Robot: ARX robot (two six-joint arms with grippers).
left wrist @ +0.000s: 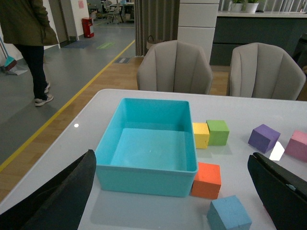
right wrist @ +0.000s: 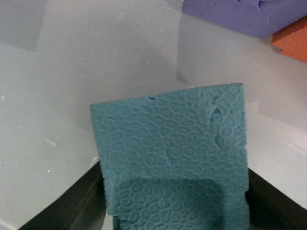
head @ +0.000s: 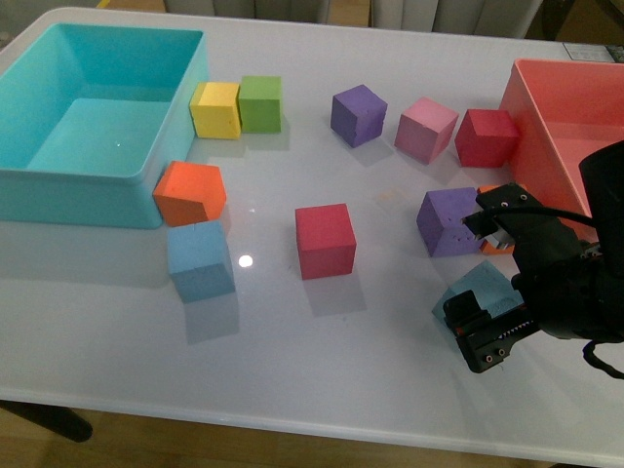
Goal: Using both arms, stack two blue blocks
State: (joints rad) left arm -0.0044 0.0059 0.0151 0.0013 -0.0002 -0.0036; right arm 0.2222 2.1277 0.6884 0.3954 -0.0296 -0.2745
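Far across the table [head: 292,351] from the blue-green box [head: 78,200], the right gripper [head: 485,273] has its two black fingers [right wrist: 72,206] pressed on both sides of one blue block [head: 473,290]. This held block sits tilted between them. The other blue block [head: 200,258] lies on the table just in front of the box's near corner. It is beside an orange cube [head: 190,192] that touches the box wall. The left gripper [left wrist: 172,160] is spread wide with nothing between its fingers [left wrist: 72,191]. It hangs near the box and looks out level across it. Inside the blue-green box only its own smooth floor shows. A yellow cube [head: 216,109] and a green cube [head: 260,103] stand side by side against the box's far corner. On the far side of the table from it is a pink box [head: 546,146]. Only part of that one shows. The right wrist view shows the bumpy skin of the held block [right wrist: 172,153] up close, with a purple cube [right wrist: 230,14] behind it. The left wrist view shows two grey chairs [left wrist: 175,67] and a person [left wrist: 29,43] on the floor beyond the box. The front view alone shows both blue blocks, well apart, with a red cube [head: 325,240] between them.
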